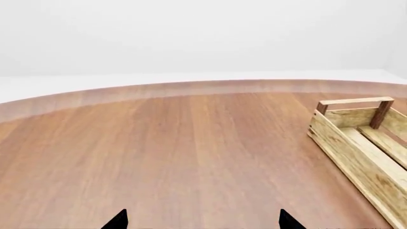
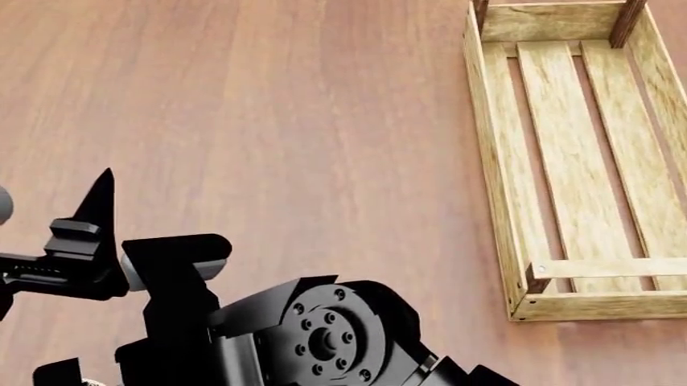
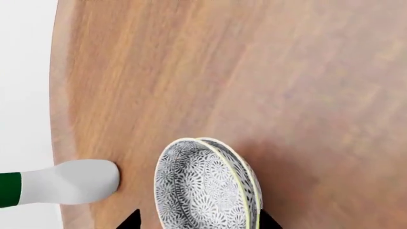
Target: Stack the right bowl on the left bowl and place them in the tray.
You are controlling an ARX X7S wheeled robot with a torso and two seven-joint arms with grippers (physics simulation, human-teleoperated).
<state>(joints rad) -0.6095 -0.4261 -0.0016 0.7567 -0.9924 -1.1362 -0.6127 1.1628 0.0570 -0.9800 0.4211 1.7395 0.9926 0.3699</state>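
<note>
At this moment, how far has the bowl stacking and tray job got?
Stacking looks done: two patterned grey-and-white ceramic bowls sit nested between the right claw fingertips, though a firm grip cannot be confirmed. The light-wood slatted tray holds nothing where visible, so placing remains. The left claw is open.

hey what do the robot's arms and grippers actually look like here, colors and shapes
The right arm is glossy black: blocky links and a round joint plate ringed with small bolts. The left gripper has black, pointed, wedge-shaped fingertips. The right gripper shows similar black tips. No cables or markings are visible.
</note>
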